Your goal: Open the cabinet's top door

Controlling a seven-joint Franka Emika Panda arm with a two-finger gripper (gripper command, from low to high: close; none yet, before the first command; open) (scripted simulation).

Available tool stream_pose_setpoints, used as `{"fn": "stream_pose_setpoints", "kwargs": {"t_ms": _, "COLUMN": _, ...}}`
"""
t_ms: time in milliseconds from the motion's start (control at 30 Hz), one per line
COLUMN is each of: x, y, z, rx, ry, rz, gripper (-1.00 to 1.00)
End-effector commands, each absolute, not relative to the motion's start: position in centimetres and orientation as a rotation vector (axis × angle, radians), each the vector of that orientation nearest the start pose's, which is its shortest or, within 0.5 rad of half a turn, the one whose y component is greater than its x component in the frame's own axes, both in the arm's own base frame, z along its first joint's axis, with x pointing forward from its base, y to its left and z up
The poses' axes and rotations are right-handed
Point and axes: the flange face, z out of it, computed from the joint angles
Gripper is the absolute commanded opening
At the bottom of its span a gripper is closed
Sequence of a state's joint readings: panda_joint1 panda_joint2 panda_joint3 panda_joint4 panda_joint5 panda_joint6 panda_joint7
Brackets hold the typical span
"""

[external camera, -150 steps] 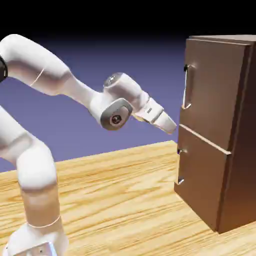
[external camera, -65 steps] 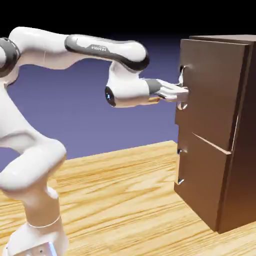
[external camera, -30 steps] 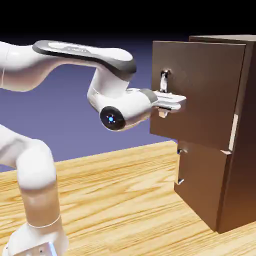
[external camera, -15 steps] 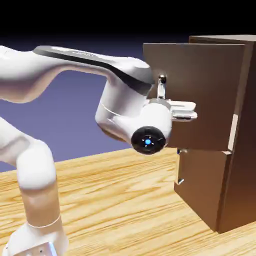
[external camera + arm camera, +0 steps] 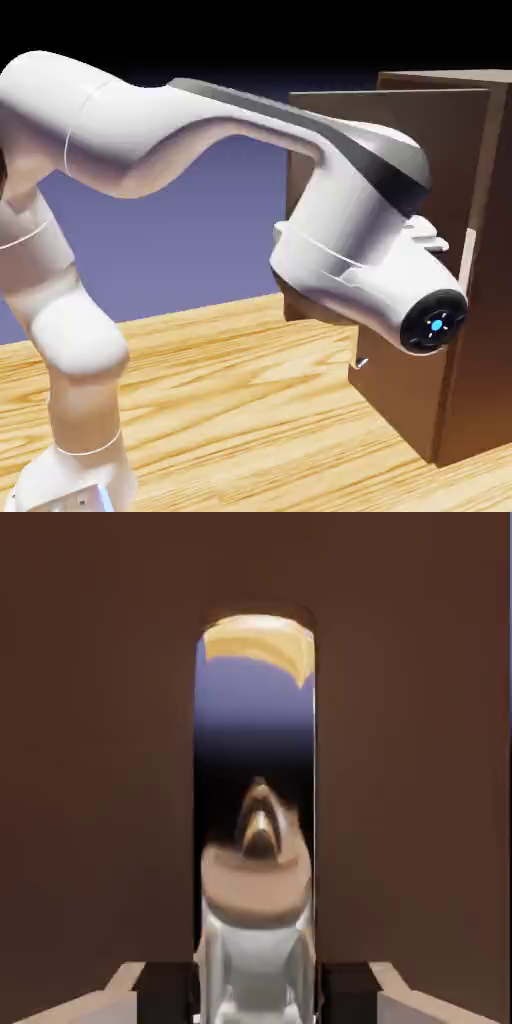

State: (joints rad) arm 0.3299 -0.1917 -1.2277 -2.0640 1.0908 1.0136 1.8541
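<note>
The dark-brown cabinet (image 5: 492, 300) stands at the exterior view's right. Its top door (image 5: 380, 115) is swung well out from the cabinet body, and a gap shows along its hinge side. My wrist and forearm cover the door's handle in the exterior view, where only a white sliver of the hand (image 5: 428, 231) shows. In the hand view the brown top door (image 5: 90, 762) fills the picture, and its silvery, mirror-like bar handle (image 5: 255, 812) runs up the middle. My gripper (image 5: 255, 994) is shut on that handle, with a dark pad on either side of the bar.
The shorter lower door (image 5: 400, 385) is closed, and its small handle (image 5: 360, 361) sticks out toward the arm. The wooden table (image 5: 230, 420) lies under the arm. My bulky white arm (image 5: 200, 130) arches across the space in front of the cabinet.
The top door has swung farther open. My hand and wrist have moved right and toward the camera with the handle, and the wrist now hides the handle in the exterior view.
</note>
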Motion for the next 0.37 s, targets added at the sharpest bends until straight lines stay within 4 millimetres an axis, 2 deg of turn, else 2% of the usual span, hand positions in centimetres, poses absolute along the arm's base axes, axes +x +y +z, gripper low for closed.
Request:
{"fn": "stream_pose_setpoints", "kwargs": {"t_ms": 0, "x": 34.4, "y": -28.6, "z": 52.3, "rx": -0.550, "ry": 1.767, "rz": 1.639, "gripper": -1.00}}
{"fn": "stream_pose_setpoints", "kwargs": {"t_ms": 333, "x": 35.5, "y": -30.9, "z": 52.3, "rx": -0.647, "ry": 1.765, "rz": 1.704, "gripper": -1.00}}
